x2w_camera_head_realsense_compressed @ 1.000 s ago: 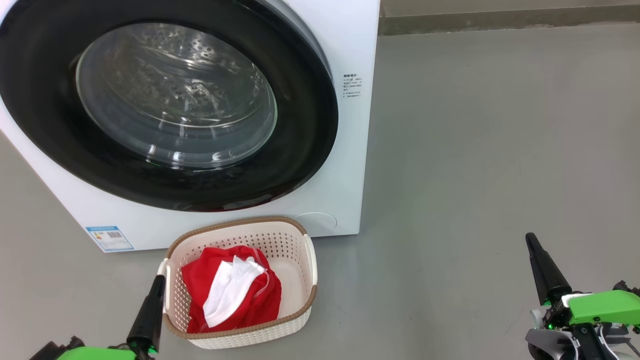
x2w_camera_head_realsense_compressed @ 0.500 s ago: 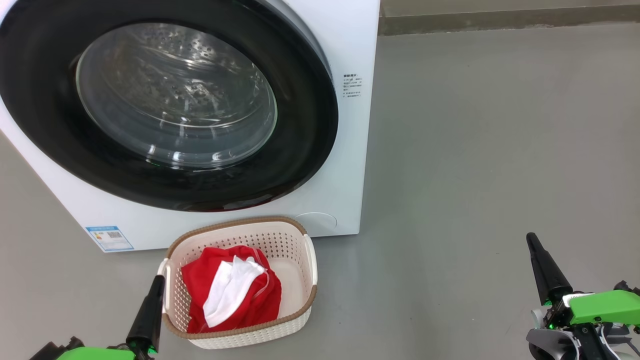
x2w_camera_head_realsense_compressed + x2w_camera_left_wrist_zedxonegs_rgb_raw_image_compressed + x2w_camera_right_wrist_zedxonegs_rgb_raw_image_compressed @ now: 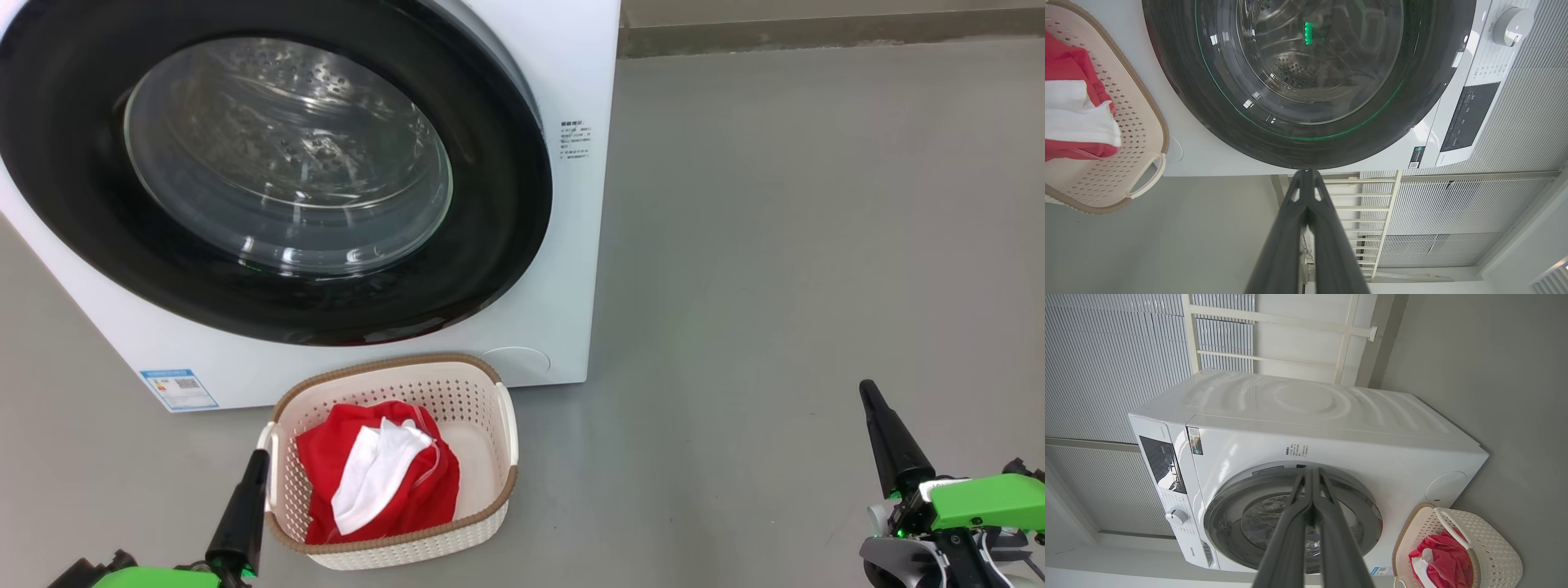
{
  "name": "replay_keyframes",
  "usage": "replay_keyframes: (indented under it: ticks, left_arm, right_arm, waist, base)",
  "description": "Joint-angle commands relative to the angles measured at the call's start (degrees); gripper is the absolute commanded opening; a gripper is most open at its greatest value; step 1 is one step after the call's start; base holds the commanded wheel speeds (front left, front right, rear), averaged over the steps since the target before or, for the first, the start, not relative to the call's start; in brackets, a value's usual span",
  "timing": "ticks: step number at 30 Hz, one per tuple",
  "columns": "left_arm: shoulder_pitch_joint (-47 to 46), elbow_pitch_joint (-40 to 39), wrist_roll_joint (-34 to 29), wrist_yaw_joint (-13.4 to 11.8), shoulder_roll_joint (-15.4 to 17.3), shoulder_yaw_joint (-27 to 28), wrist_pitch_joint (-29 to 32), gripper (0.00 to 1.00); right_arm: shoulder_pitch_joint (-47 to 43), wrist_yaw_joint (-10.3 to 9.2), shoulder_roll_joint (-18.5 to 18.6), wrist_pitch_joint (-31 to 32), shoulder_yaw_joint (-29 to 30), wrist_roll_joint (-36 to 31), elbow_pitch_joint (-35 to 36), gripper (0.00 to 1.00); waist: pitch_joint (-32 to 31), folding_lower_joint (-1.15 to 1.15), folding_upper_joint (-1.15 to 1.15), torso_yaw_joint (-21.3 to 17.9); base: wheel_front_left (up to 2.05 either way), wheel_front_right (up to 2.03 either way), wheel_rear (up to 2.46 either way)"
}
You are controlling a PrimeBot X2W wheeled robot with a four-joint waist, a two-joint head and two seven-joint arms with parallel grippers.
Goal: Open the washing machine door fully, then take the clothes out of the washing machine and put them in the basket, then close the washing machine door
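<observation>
The white washing machine point(image 3: 563, 245) fills the upper left of the head view, and its black-rimmed round door point(image 3: 506, 204) lies closed flat against the front. On the floor just before it stands the cream basket point(image 3: 498, 441) with the red and white clothes point(image 3: 375, 474) inside. My left gripper point(image 3: 260, 459) is shut and empty beside the basket's left handle. Far to the right, my right gripper point(image 3: 867, 392) is shut and empty above bare floor. The left wrist view has the door point(image 3: 1229, 114), the basket point(image 3: 1147, 122) and the clothes point(image 3: 1069, 65). The right wrist view takes in the whole machine point(image 3: 1331, 416), the basket point(image 3: 1494, 547) and the clothes point(image 3: 1445, 559).
Grey floor point(image 3: 800, 245) stretches to the right of the machine up to a low wall base point(image 3: 816, 33). Behind the machine run white railings point(image 3: 1274, 318) and ribbed panels. The machine's control panel and dial point(image 3: 1511, 20) are at its top.
</observation>
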State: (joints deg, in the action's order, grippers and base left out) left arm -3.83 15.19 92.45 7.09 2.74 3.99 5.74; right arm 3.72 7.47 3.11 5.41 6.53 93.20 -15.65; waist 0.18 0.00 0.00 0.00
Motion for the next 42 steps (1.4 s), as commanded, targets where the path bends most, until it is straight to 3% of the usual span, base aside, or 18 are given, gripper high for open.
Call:
replay_keyframes:
  ticks: [1, 42]
  left_arm:
    - [-2.3, -1.2, 0.1, 0.4, 0.5, 2.1, 0.4, 0.0]
    - [-2.3, -1.1, -0.1, 0.4, 0.3, 2.3, 0.6, 0.0]
  right_arm:
    - [2.4, 0.02, 0.5, 0.3, -1.0, -0.2, 1.7, 0.0]
    - [2.4, 0.02, 0.2, 0.6, -0.6, -0.6, 1.7, 0.0]
  waist:
    - [0.0, 0.0, 0.0, 0.0]
    - [0.0, 0.0, 0.0, 0.0]
  base:
    - [0.0, 0.0, 0.0]
    - [0.0, 0.0, 0.0]
